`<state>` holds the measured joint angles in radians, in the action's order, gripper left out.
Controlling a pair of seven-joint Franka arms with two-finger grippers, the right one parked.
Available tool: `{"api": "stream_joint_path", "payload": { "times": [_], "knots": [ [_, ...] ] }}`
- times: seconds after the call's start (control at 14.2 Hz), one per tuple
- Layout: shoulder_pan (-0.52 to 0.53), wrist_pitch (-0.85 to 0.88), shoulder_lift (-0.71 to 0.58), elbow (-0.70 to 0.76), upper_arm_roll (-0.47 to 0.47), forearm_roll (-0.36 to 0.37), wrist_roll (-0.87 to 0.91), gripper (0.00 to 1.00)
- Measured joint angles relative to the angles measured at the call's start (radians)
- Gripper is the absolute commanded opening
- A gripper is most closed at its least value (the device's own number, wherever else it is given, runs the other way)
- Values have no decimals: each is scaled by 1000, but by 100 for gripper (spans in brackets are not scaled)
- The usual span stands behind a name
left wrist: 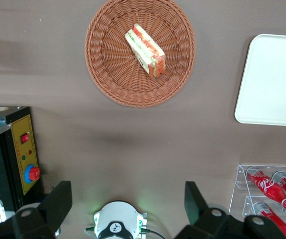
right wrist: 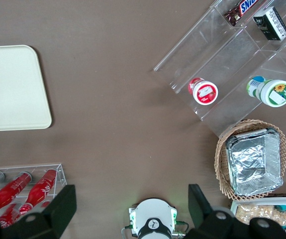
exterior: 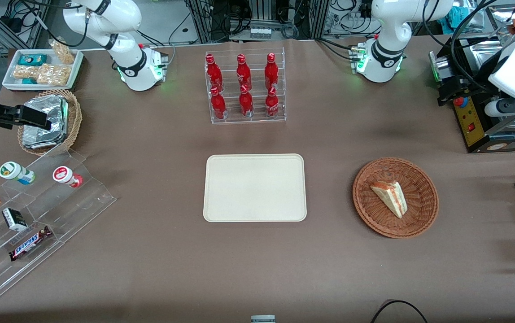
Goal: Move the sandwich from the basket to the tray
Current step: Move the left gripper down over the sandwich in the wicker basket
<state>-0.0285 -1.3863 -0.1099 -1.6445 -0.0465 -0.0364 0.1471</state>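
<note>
The sandwich [exterior: 390, 197], a white-bread wedge with red and green filling, lies in the reddish-brown wicker basket [exterior: 419, 179]. The beige tray [exterior: 255, 187] lies flat beside the basket, toward the parked arm's end. My left gripper [exterior: 452, 87] hangs high above the table at the working arm's end, farther from the front camera than the basket. In the left wrist view the gripper [left wrist: 127, 199] is wide open and holds nothing. That view also shows the sandwich [left wrist: 145, 50], the basket [left wrist: 113, 64] and the tray [left wrist: 277, 79], all well apart from the gripper.
A clear rack of red bottles [exterior: 245, 87] stands farther from the front camera than the tray. A black and yellow control box [exterior: 473, 121] sits near the gripper. Acrylic steps with snacks [exterior: 37, 215] and a tan basket of foil packets [exterior: 46, 121] lie toward the parked arm's end.
</note>
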Motion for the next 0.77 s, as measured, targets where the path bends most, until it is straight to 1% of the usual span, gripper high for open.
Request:
{"api": "stream_joint_path", "payload": {
  "times": [0.49,0.63,0.77],
  "knots": [
    [0,0,6,-5,1,-1,2,100],
    [1,-5,32,-21,2,-1,2,100],
    [2,-65,84,-49,4,-4,16,100]
  ]
}}
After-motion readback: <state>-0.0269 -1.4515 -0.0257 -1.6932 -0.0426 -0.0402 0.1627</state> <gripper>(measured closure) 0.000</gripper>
